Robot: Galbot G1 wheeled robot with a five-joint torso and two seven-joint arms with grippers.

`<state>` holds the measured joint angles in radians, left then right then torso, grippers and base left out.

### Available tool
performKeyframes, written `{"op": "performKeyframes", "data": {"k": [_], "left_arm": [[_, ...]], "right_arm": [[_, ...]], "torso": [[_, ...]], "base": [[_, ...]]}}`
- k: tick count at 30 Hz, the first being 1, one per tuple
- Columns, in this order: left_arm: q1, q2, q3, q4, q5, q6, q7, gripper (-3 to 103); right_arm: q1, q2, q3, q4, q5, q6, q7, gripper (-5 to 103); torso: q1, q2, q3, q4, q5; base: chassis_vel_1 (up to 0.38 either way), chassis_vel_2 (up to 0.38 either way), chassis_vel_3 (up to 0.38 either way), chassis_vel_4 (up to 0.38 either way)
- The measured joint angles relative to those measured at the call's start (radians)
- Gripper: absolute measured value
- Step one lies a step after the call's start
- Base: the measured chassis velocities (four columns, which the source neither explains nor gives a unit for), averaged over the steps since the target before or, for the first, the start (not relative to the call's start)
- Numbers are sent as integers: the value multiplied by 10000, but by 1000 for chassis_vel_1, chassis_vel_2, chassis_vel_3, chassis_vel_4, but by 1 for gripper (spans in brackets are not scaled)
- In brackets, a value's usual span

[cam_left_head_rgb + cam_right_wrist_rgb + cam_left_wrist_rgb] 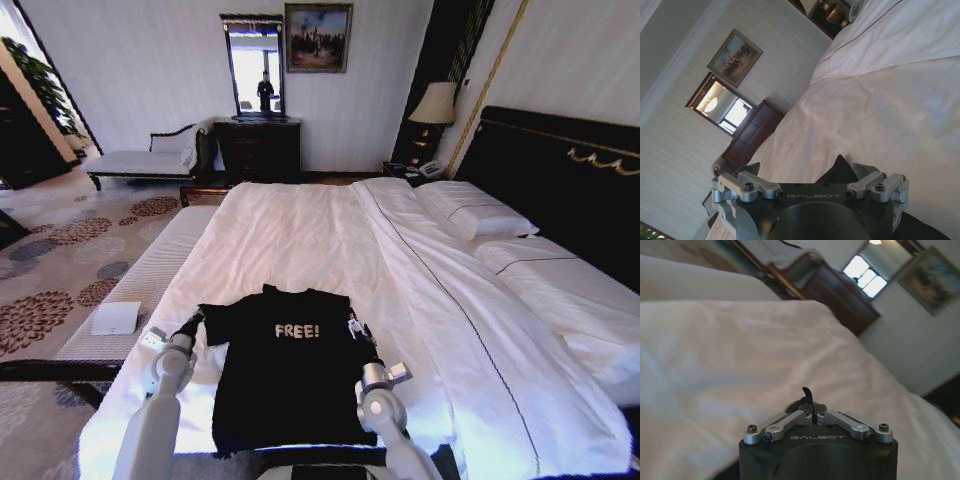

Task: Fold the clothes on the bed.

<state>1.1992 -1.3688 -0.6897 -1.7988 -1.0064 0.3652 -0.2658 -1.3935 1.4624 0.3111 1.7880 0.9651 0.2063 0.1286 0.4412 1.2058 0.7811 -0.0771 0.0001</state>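
A black T-shirt [283, 375] with "FREE!" printed in white lies flat, front up, at the near end of the bed [330, 240]. My left gripper [194, 323] is at the shirt's left sleeve. In the left wrist view that gripper [808, 401] is shut, with a sliver of black T-shirt fabric [806, 391] pinched between its tips. At the right sleeve is my right gripper [358, 328]. In the right wrist view that gripper [836, 176] stands open, and a fold of the black sleeve [838, 169] rises between its spread jaws.
White pillows [478, 215] lie along the dark headboard [560, 170] on the right. A padded bench [150, 270] with a white box [116, 318] runs beside the bed on the left. A dark dresser [258, 148], mirror and chaise [150, 160] stand at the far wall.
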Motion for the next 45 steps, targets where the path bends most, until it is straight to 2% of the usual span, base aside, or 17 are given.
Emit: {"op": "performKeyframes", "data": {"k": [8, 18, 29, 33, 41, 45], "left_arm": [[10, -452, 819, -446, 351, 70, -87, 0], [-148, -805, 1483, 87, 981, 42, -149, 0], [-600, -1134, 1587, 722, 756, 71, -338, 0], [-833, -1505, 1489, 1203, 693, 54, -365, 0], [-923, -1849, 1486, 1498, 673, -13, -380, 0], [-1010, -1967, 1551, 1517, 368, -97, -521, 0]], "right_arm": [[46, -61, -29, -87, -5, 1, 11, 100], [55, -71, -82, -229, -16, 16, 6, 100], [2, -24, -132, -212, -168, 38, -1, 100], [-77, 8, -89, -208, -271, 71, 3, 100], [-107, 79, -42, -304, -363, 126, 25, 100], [-22, 105, -33, -436, -386, 153, 31, 100]], "torso": [[0, 0, 0, 0, 1], [0, 0, 0, 1, 0], [0, 0, 1, 0, 0], [0, 0, 1, 0, -1], [0, 0, 1, 0, 0], [0, 0, 1, 0, 0]], "base": [[0, 0, 0, 0], [0, 0, 0, 0], [0, 0, 0, 0], [0, 0, 0, 0], [0, 0, 0, 0], [0, 0, 0, 0]]}}
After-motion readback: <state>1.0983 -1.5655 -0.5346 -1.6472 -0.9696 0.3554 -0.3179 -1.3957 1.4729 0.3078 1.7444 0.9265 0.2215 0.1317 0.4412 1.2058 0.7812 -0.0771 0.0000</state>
